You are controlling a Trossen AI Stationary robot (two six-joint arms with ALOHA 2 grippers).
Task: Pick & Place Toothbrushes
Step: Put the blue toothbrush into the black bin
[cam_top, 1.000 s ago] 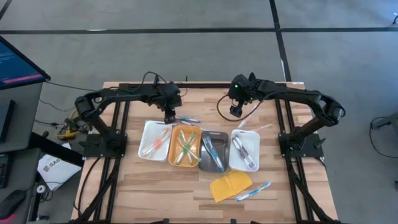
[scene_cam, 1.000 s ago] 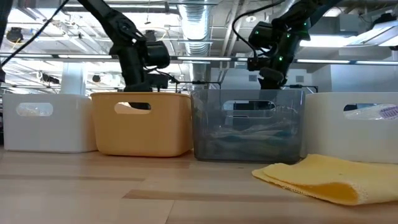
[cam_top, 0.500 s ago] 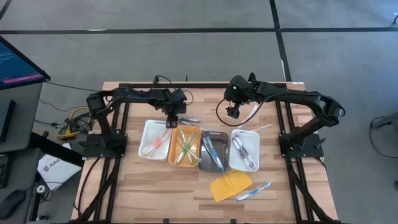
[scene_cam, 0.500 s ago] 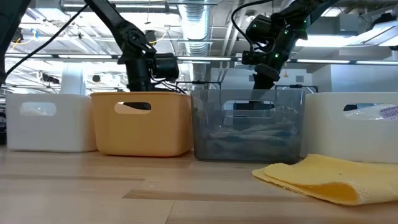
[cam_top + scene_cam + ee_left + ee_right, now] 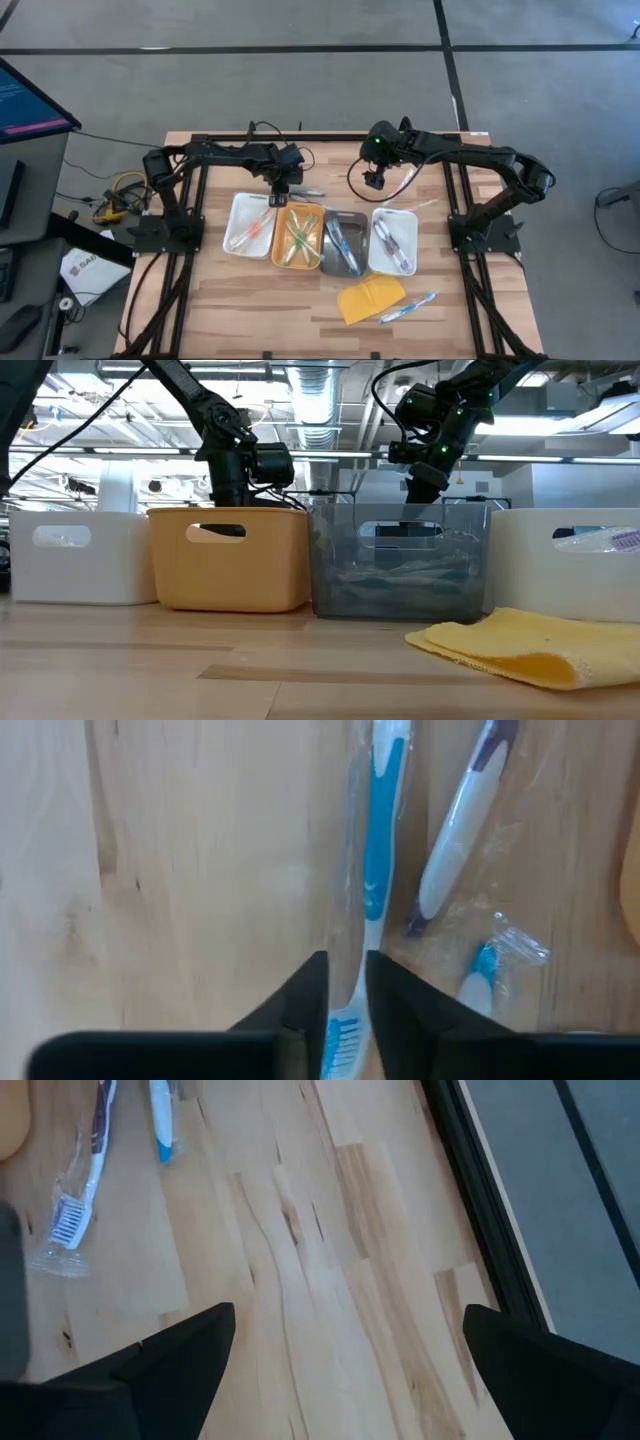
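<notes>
Several wrapped toothbrushes lie on the wood behind the orange tray (image 5: 297,234): a blue-and-white one (image 5: 378,850), a purple-and-white one (image 5: 462,825) and another blue one (image 5: 482,970). My left gripper (image 5: 347,970) points down over them (image 5: 280,194), shut on the blue-and-white one. My right gripper (image 5: 350,1370) hangs open above the table's far middle (image 5: 372,181), holding nothing. More toothbrushes lie in the white tray (image 5: 248,224), the orange tray, the grey tray (image 5: 343,243) and the right white tray (image 5: 392,240). My left gripper pinches the blue-and-white toothbrush at its thin neck (image 5: 352,995), just above the bristle head, between the two fingers (image 5: 305,1005). The fingers come from above, pointing steeply down, one on each side of the handle. The toothbrush lies flat on the table in its clear wrapper.
A yellow pad (image 5: 370,298) lies near the front edge, with one more toothbrush (image 5: 408,306) beside it. The low view has the four trays standing in a row, with the pad (image 5: 520,645) in front. Bare wood lies under my right gripper; black frame rails edge the table.
My left gripper has gone toward the table's right edge and down, onto the toothbrushes behind the orange tray, and its wrist has rolled a little. The toothbrushes lie where they were.
</notes>
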